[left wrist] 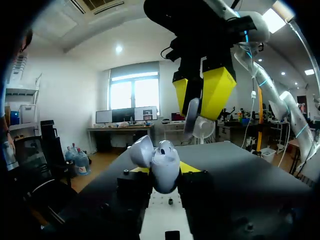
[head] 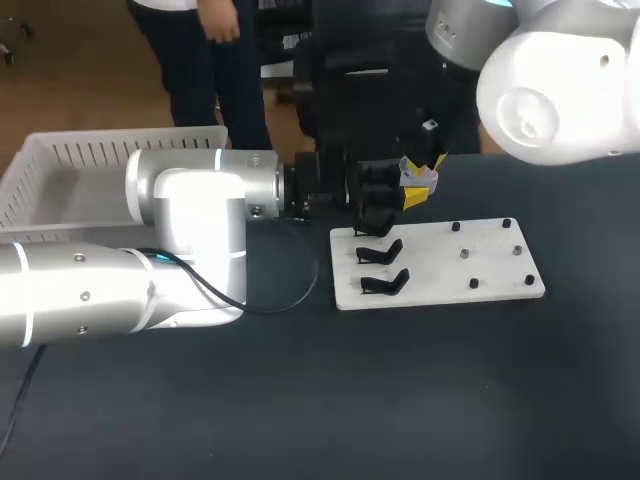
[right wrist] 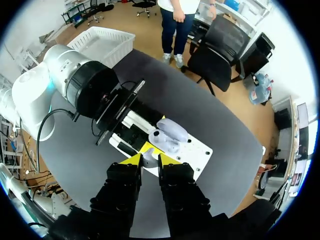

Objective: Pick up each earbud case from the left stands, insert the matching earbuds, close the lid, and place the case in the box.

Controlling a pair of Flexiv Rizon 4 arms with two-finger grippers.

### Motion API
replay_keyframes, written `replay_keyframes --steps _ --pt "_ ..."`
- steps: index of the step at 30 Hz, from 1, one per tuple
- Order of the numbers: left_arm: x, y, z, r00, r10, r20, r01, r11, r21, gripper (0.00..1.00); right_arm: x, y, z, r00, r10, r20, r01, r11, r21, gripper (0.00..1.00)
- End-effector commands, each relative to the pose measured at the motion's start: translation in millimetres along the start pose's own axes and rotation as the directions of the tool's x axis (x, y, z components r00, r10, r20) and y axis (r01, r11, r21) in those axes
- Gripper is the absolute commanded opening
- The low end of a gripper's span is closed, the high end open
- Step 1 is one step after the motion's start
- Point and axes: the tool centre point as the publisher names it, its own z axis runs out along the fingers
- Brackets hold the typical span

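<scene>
Dark surface (head: 400,400) fills most of your head view. Your left arm (head: 180,230) lies across its left side and covers part of the white box (head: 60,170) behind it. Your right arm (head: 560,90) comes in at the far right corner, cut off by the frame.

Between them sits a white board (head: 490,275) with black stands (head: 385,282) and small pegs (head: 474,284). A black cable (head: 300,290) loops on the surface beside it.

Your left hand (left wrist: 165,170) is clamped from both sides on the open white earbud case (left wrist: 160,160), held off the surface by the board's far edge. It hides part of the farthest stand.

Your right hand (right wrist: 150,159) hangs just above the case, pinched on a pale earbud (left wrist: 190,114). From the head view you see the case only as a pale patch between the two hands.
</scene>
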Motion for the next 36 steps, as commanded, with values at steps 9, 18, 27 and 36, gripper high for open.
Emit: replay_keyframes --steps 9,18,27,36 --pt "0.5 -2.8 0.2 1.0 0.004 0.004 -0.004 1.0 -0.011 0.0 -9.3 -4.5 9.4 1.0 -0.011 -0.01 0.01 1.0 -0.007 0.0" --pt "0.5 -2.8 0.2 1.0 0.004 0.004 -0.004 1.0 -0.011 0.0 -13.6 -7.6 15.7 1.0 -0.01 -0.012 0.01 1.0 -0.014 0.0" --pt "0.5 -2.8 0.2 1.0 0.004 0.004 -0.004 1.0 -0.011 0.0 -16.1 -9.1 19.1 1.0 -0.008 -0.009 0.008 1.0 -0.018 0.0" --pt "0.5 -2.8 0.2 1.0 0.004 0.004 -0.004 1.0 -0.011 0.0 -16.9 -10.8 22.1 1.0 -0.009 -0.011 0.009 1.0 -0.019 0.0"
